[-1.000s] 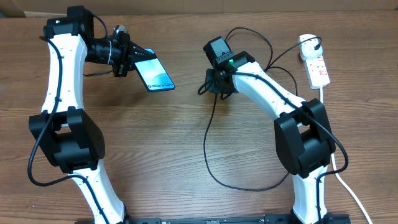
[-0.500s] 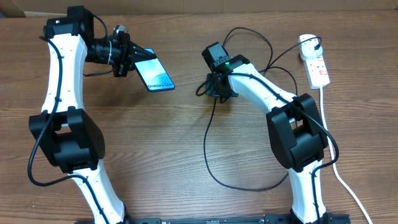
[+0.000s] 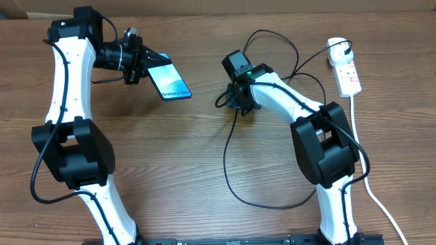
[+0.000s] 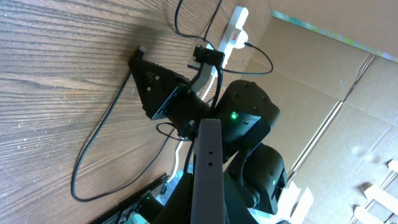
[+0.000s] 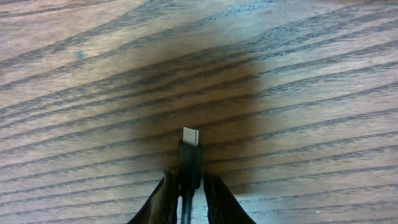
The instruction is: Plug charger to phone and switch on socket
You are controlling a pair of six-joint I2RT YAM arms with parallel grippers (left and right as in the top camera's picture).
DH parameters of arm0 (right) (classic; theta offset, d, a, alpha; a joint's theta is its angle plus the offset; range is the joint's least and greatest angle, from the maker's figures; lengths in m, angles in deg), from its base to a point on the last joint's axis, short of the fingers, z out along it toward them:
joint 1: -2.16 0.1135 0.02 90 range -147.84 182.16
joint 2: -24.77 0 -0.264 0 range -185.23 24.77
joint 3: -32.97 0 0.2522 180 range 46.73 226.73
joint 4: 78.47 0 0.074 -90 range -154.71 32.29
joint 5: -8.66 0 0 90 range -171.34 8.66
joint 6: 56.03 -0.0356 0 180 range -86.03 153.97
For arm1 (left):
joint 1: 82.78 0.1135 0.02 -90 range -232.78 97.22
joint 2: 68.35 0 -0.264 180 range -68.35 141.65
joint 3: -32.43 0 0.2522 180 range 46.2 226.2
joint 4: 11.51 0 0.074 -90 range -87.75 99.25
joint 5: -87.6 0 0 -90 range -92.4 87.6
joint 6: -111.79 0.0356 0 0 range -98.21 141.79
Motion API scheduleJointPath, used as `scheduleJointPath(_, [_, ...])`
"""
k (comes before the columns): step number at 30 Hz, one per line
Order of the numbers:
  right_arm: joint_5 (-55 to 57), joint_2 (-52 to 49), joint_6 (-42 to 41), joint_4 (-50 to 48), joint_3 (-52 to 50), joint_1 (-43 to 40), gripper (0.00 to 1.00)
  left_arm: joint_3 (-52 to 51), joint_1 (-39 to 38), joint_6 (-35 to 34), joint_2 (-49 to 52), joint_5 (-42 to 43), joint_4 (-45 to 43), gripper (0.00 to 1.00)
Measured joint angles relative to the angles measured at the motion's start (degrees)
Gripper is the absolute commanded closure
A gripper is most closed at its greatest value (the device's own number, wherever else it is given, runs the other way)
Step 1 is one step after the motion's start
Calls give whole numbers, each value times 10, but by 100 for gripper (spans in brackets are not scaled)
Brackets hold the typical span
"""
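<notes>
We see a tabletop (image 3: pixel 170 170) of brown wood, matt, with dark streaky grain running across it. The phone (image 3: pixel 172 83) has a smooth, glossy screen. The charger (image 3: pixel 226 163) looks like matt black rubbery plastic along its cable, and its connector (image 5: pixel 190 158) ends in a small bright metal tip. The socket (image 3: pixel 348 75) is smooth white plastic with a slight sheen. The left arm (image 3: pixel 68 75) and the right arm (image 3: pixel 286 99) wear smooth white plastic shells with matt black joints. Behind them we make out plain brown cardboard (image 4: pixel 336 56), dull and papery.
</notes>
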Motion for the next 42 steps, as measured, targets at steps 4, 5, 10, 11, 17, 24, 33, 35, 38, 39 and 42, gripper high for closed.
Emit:
scheduleJointPath(4, [0,0,-2,0,0,0,84,0,0,0,0,0,0,96])
scheduleJointPath(5, [0,0,-2,2,0,0,84,0,0,0,0,0,0,96])
scheduleJointPath(10, [-2,0,-4,12,0,0,84,0,0,0,0,0,0,96])
scheduleJointPath(11, [-2,0,-4,14,0,0,84,0,0,0,0,0,0,96])
scheduleJointPath(17, [-3,1,-4,19,0,0,91,0,0,0,0,0,0,96])
scheduleJointPath(24, [-39,1,-4,10,0,0,96,0,0,0,0,0,0,96])
scheduleJointPath(33, [-210,12,108,9,-3,-27,96,0,0,0,0,0,0,96])
scheduleJointPath(35, [-271,33,149,19,-7,-43,96,0,0,0,0,0,0,96])
scheduleJointPath(38, [-362,86,207,45,-7,-65,96,0,0,0,0,0,0,96])
scheduleJointPath(39, [-387,106,223,54,-7,-70,96,0,0,0,0,0,0,96])
scheduleJointPath(42, [-454,165,263,85,-7,-76,96,0,0,0,0,0,-6,96])
